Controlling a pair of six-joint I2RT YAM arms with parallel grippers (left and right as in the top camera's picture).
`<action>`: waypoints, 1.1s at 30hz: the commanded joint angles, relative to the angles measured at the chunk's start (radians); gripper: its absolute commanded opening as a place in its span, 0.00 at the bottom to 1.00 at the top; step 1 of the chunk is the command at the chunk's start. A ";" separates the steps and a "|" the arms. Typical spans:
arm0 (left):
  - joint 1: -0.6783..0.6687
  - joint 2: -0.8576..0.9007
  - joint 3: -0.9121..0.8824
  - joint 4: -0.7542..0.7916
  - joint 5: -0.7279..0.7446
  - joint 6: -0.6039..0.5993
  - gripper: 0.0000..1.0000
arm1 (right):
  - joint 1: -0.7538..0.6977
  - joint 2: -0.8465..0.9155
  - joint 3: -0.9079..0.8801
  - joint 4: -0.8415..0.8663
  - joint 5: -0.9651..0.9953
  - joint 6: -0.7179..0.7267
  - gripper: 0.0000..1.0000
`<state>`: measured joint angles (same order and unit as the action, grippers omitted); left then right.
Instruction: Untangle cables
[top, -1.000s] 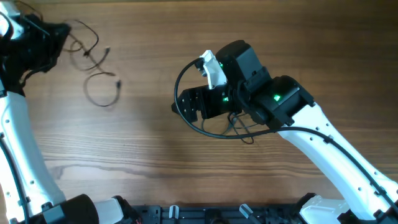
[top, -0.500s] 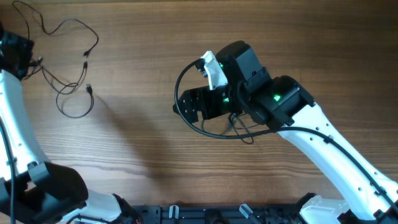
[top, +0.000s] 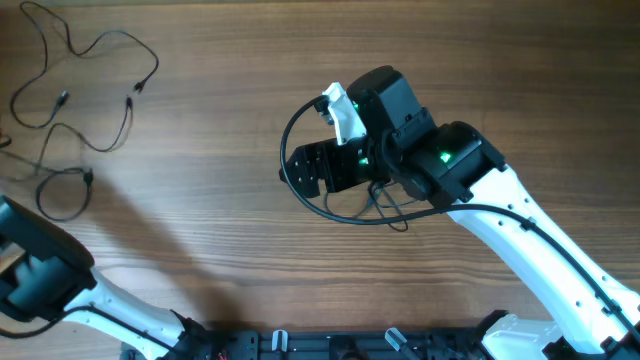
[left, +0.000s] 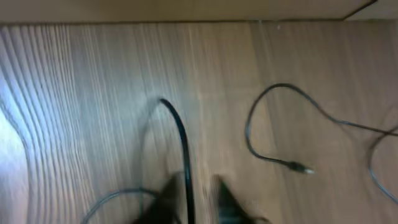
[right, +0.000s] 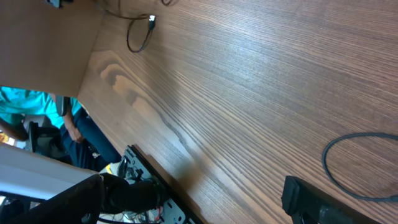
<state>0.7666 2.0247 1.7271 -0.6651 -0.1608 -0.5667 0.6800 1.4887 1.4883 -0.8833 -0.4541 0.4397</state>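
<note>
At the far left corner of the worktop (top: 230, 240), the cables (top: 95, 45) lie as loose, open loops of thin black wire, not as a tight knot. One strand wanders along the far edge. Another bends down beside the left edge into a rounded loop that ends in a small plug (top: 88, 176), and strands run off the left edge in two places.

In the left wrist view, which is blurred, one thin strand curves flat on the wood and ends in a plug tip. A nearer strand arcs up and then runs down between the two dark fingers (left: 171, 196) at the bottom of the picture. The left gripper (left: 196, 190) has this strand passing close along one finger, but the blur hides whether the fingers pinch it or stand apart from it.

The left arm (top: 40, 285) sits at the near left corner, with its gripper outside the overhead view.

The right arm (top: 500, 200) reaches from the near right corner to the middle of the worktop. The right gripper (top: 300, 168) has its fingers spread wide with nothing between them, well apart from the cables. A thick black cable (top: 288, 140) loops from this arm's wrist. From the right wrist, one cable loop and its plug show small at the distant corner.
</note>
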 joint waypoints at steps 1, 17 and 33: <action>0.010 0.040 0.005 0.011 0.003 0.058 0.84 | 0.003 0.015 0.002 0.000 0.042 -0.018 0.93; -0.080 0.168 0.005 -0.114 0.141 0.066 0.04 | 0.003 0.016 0.000 0.000 0.067 -0.021 0.95; -0.086 0.025 0.174 -0.325 0.047 0.107 1.00 | 0.003 0.028 -0.008 -0.039 0.062 -0.010 0.95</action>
<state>0.6865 2.1975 1.8153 -0.9894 -0.1314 -0.4717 0.6800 1.5082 1.4872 -0.9207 -0.4057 0.4400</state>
